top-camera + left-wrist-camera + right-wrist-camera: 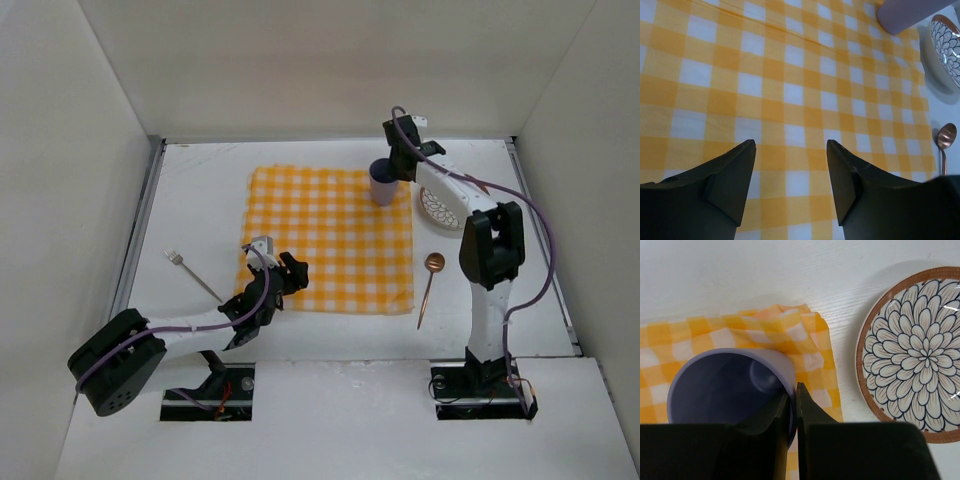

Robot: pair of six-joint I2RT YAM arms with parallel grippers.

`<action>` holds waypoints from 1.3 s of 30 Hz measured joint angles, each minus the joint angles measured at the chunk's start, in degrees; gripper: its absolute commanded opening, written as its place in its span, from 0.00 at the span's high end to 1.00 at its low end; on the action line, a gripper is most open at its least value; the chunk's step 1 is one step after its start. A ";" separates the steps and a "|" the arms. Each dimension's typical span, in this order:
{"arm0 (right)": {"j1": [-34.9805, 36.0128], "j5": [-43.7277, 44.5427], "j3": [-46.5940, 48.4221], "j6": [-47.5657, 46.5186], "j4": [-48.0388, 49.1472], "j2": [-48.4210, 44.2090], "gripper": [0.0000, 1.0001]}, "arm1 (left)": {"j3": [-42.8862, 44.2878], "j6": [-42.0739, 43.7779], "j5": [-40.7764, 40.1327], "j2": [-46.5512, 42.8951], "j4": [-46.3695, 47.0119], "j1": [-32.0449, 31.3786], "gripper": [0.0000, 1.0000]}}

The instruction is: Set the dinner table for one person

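The white tabletop [200, 200] filled the overhead view under everything, with both arm bases at its 6 o'clock edge. A yellow-and-white checked cloth [330, 240] lay flat near its middle.

The right fingers [393, 168] were pinched onto the wall of a purple cup [383, 182] – one inside the rim, one outside – at the cloth's 1 o'clock corner, where the fabric was slightly rumpled. Whether the cup rested on the cloth or hung just above it could not be told. A patterned plate [440, 205] sat on the bare tabletop at the cup's 4 o'clock, close by but apart.

The left fingers [290, 270] were spread wide and held nothing – they hovered over the cloth's 7 o'clock corner.

A copper spoon [430, 285] lay off the cloth's 4 o'clock corner, its bowl toward 12 o'clock. A fork [195, 275] lay at the cloth's 8 o'clock, well apart.
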 measured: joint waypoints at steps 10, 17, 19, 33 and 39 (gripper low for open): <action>-0.39 0.09 -0.92 -0.04 0.83 1.88 0.58 | 0.00 0.00 0.02 0.02 0.02 0.28 0.43; -0.35 -0.15 -2.54 -0.02 1.33 -0.33 0.41 | 0.00 -0.02 0.35 0.35 0.04 0.26 0.43; -0.37 -0.76 -2.56 -0.07 1.55 -1.97 0.38 | 0.00 -0.02 0.42 0.44 0.02 0.26 0.43; -14.73 -8.94 -36.59 9.88 21.57 -40.17 0.88 | 0.00 1.22 -0.37 -1.11 -0.09 -3.04 0.51; -29.05 -11.23 -58.88 18.23 28.37 -41.48 0.50 | -0.02 7.69 -3.37 -4.76 2.54 -12.00 0.58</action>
